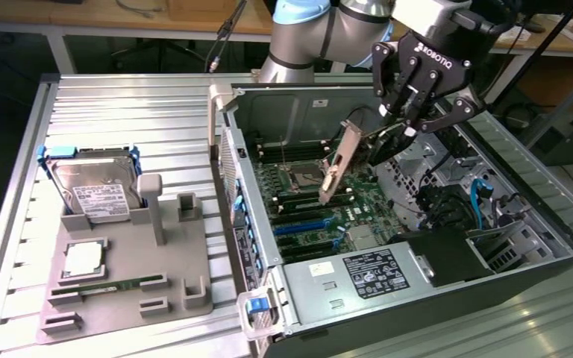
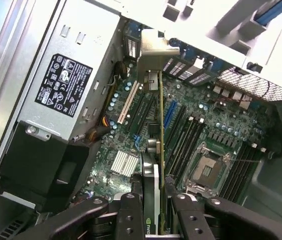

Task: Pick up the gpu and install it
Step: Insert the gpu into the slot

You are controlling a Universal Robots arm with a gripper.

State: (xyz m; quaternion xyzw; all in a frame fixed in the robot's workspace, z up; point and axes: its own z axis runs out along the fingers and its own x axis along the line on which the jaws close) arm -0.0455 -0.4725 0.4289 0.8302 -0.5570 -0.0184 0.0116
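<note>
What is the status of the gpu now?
Fingers shut on the gpu. It hangs tilted above the motherboard, not seated. No obstruction seen below.

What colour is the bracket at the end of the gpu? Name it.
Silver. The bracket on the gpu shows best in the exterior view.

**One of Each Thing**

There is one robot arm [image 1: 307, 37] and one claw [image 1: 413, 123]. There is one gpu [image 1: 342, 160]. There is one open computer case [image 1: 297, 104]. In it are one green board [image 1: 366, 198] and one power box [image 1: 366, 272]. The surface [image 1: 127, 104] has one grey holder [image 1: 117, 298], one hard drive [image 1: 95, 186], one square chip [image 1: 84, 257] and one thin green memory stick [image 1: 107, 287].
</note>
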